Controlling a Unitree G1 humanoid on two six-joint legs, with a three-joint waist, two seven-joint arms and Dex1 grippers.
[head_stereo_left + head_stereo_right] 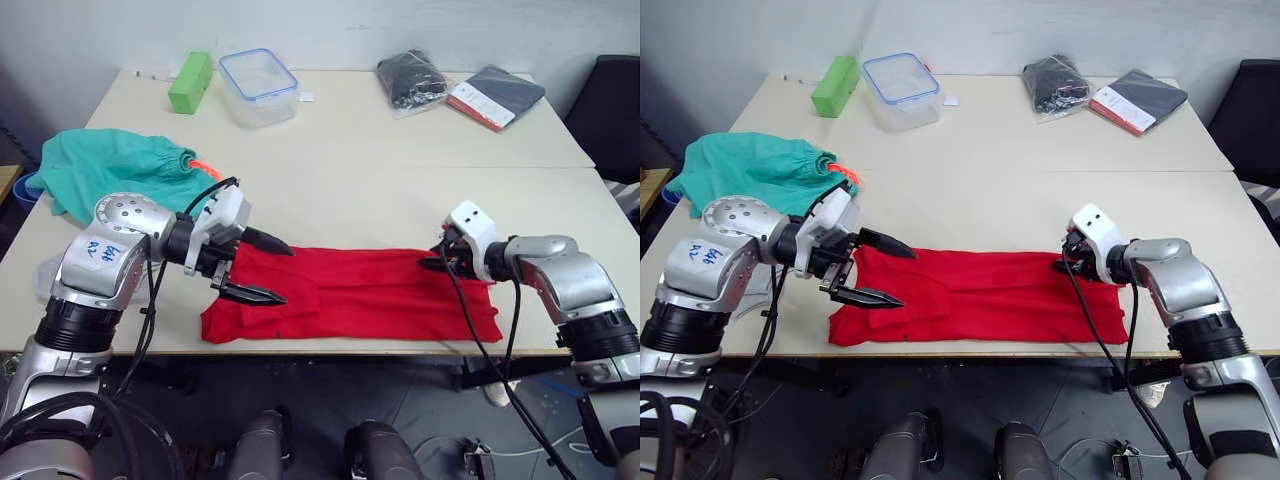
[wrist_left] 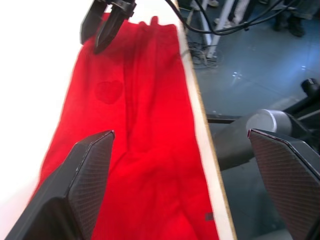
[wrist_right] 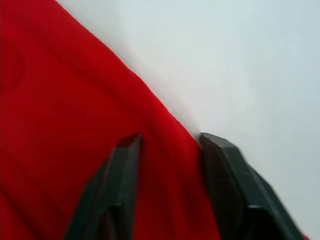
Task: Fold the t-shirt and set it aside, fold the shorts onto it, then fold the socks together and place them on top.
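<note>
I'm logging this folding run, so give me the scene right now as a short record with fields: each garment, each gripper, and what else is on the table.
t-shirt: folded into a long strip along the table's near edge
shorts: bunched at the robot's far left, unfolded
left gripper: jaws open over the t-shirt's left end
right gripper: at the t-shirt's right end, jaws straddling its far edge
far side of table: green box, clear tub, black bagged bundle, dark booklet
</note>
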